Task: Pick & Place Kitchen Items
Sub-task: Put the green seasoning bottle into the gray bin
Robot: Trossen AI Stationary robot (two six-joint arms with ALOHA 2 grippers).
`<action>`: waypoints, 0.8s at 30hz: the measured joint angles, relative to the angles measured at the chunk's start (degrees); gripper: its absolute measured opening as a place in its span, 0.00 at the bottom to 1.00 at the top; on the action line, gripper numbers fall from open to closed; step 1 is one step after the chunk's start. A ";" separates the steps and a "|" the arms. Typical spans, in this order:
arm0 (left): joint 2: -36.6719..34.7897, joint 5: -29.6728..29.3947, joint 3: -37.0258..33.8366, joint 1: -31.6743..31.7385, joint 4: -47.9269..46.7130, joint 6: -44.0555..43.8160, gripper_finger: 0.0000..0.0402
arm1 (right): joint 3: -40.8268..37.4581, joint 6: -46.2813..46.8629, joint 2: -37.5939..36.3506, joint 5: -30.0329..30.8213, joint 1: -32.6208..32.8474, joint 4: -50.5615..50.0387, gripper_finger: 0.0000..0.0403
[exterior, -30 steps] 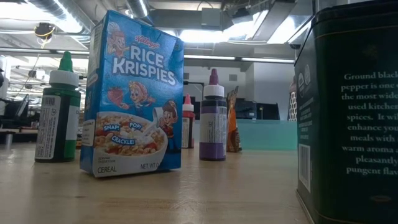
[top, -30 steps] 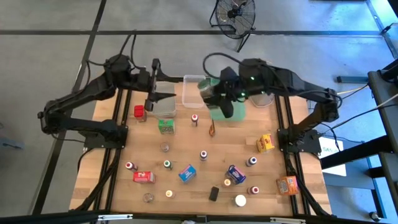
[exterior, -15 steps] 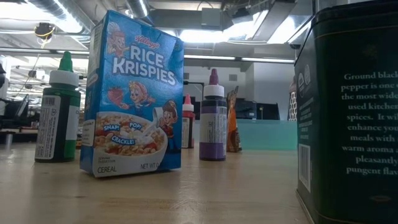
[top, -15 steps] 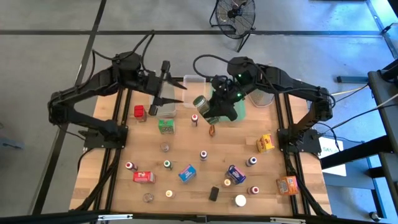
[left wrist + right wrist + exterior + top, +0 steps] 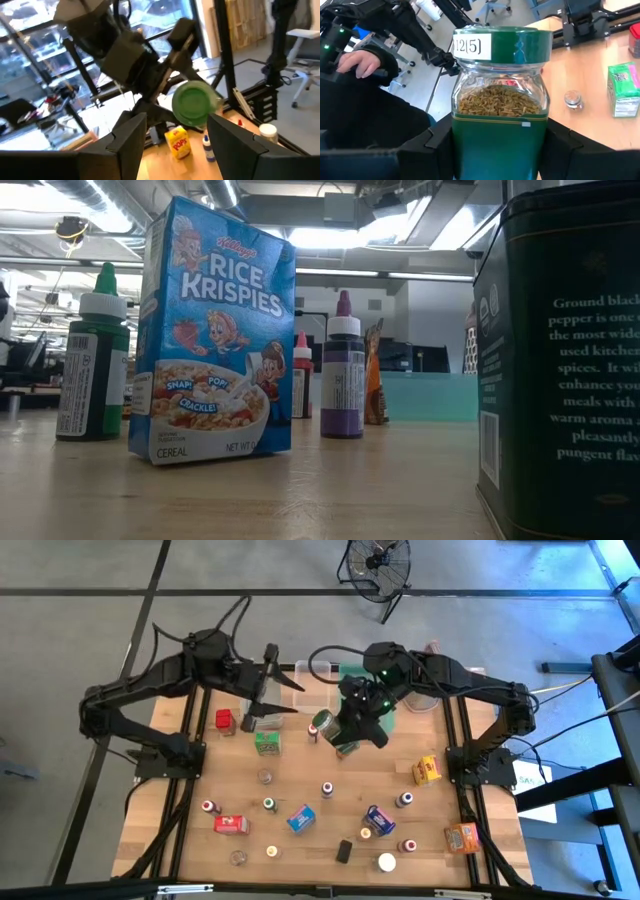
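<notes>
Jar (image 5: 501, 95), green lid, dried contents, pinched in right gripper (image 5: 345, 733) jaws. Carried off bin area since second ago, now above worktop (image 5: 310, 780) centre-rear, apparently toward left gripper (image 5: 268, 690). Left jaws spread, empty, hovering near rear bins; likely handover pending.

Right tool (image 5: 330, 728) holding jar (image 5: 322, 724) above table (image 5: 460, 802), left tool (image 5: 283, 695) just beside
</notes>
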 joint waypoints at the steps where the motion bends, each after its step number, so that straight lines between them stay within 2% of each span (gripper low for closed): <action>1: 0.39 -1.33 -0.02 -0.70 -0.07 -0.45 0.51 | 0.00 -0.04 0.00 0.02 0.45 0.32 0.49; 7: 2.28 -2.84 -0.02 -4.16 -0.94 3.29 0.52 | 0.00 -1.13 0.00 0.00 2.24 2.12 0.49; 13: 3.36 -3.09 -0.04 -8.27 0.99 5.53 0.63 | 0.00 1.13 0.00 1.57 3.57 2.04 0.49; 17: 3.40 -7.30 -0.04 -9.91 3.37 10.09 0.71 | 0.00 3.29 0.00 1.82 4.35 1.89 0.49; 24: 4.34 -7.07 -0.02 -10.41 2.23 14.27 0.76 | 0.00 5.39 0.22 2.38 4.16 1.92 0.49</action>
